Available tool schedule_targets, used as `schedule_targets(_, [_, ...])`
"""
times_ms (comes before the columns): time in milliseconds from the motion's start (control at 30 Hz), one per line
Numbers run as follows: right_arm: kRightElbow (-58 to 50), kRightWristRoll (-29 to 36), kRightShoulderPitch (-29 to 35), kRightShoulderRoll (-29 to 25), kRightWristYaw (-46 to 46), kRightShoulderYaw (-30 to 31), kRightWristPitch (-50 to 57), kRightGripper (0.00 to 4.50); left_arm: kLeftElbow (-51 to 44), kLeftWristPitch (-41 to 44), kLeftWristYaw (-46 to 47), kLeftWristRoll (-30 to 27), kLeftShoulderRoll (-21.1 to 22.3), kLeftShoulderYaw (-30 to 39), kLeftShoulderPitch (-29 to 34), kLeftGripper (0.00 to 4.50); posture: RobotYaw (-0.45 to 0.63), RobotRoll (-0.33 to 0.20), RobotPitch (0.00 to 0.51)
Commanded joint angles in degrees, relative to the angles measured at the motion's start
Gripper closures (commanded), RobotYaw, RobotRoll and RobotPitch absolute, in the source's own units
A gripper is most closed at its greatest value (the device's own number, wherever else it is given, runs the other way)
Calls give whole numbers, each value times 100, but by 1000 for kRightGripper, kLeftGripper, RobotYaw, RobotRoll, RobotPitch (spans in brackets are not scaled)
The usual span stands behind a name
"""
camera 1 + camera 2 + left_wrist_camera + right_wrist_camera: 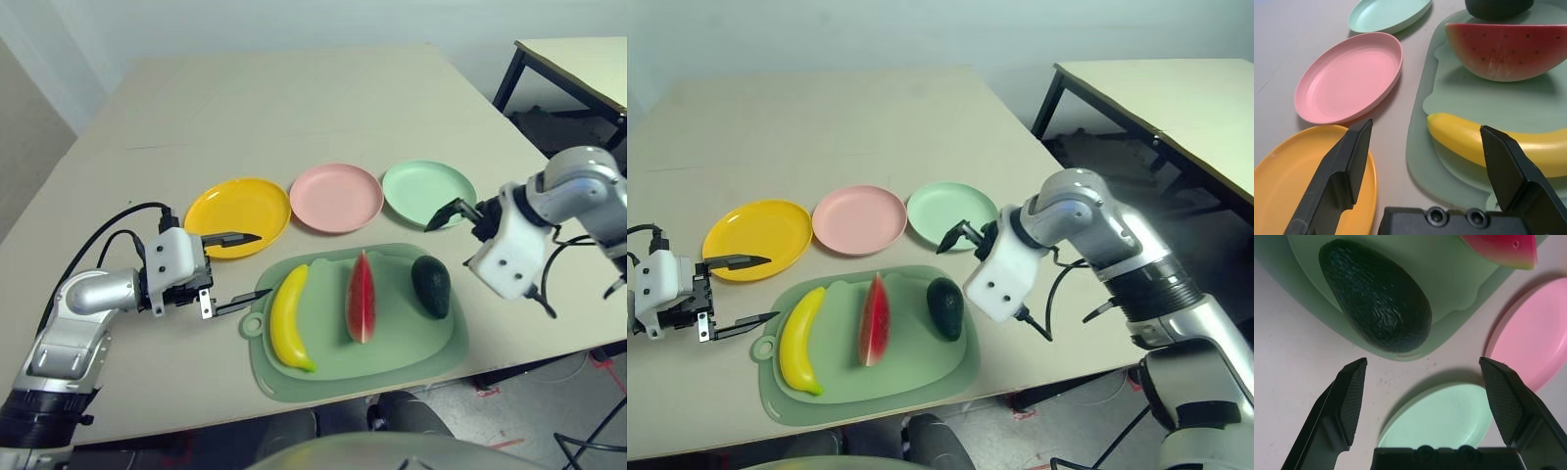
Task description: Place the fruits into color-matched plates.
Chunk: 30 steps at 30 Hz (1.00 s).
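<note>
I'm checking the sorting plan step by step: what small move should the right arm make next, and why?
Probably ease the right end effector down and toward the avocado. All three fruits lie on the green mat, the plates hold nothing, and this end effector hangs open above the table beside the mint green plate, with the avocado just past its fingertips in the wrist view.

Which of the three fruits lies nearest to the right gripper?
The avocado, dark green, at the mat's right end beside the right gripper; watermelon and banana lie farther left.
</note>
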Motion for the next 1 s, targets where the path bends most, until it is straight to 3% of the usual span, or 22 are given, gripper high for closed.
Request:
schedule_targets(33, [34,-48,-7,89,39,119,-23,0,-20,-44,43,70,9,87,82,30,66,0,18])
schedule_targets(1000, [160,21,230,297,350,391,101,0,-104,-46,175,131,96,152,163,30,92,0,28])
